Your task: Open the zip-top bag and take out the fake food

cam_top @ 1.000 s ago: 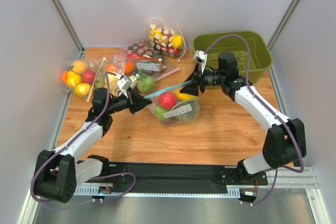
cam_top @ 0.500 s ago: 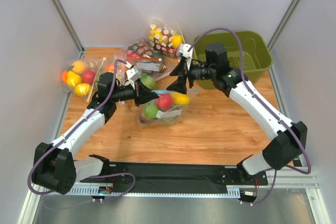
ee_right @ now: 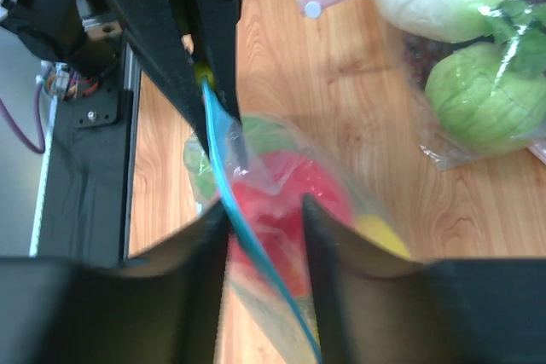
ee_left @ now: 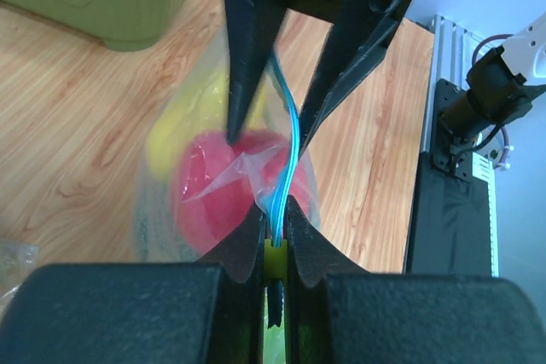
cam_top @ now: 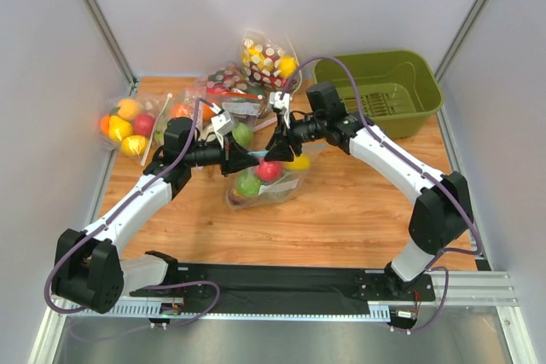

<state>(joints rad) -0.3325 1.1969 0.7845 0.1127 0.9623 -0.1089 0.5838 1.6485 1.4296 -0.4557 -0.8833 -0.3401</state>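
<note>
1. At table centre: zip-top bag [cam_top: 260, 178], lifted off the wood, fake food [cam_top: 270, 170] inside.
2. Left gripper [cam_top: 246, 159]: clamped on zipper strip.
3. Right gripper [cam_top: 275, 149]: spread, moved inward; mouth unopened.

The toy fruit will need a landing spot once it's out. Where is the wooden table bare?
Bare wood lies in front of the clear teal-zippered bag, toward the black base rail, and right of it below the olive-green plastic bin. The back-left corner is crowded with other clear fruit-filled bags.
</note>
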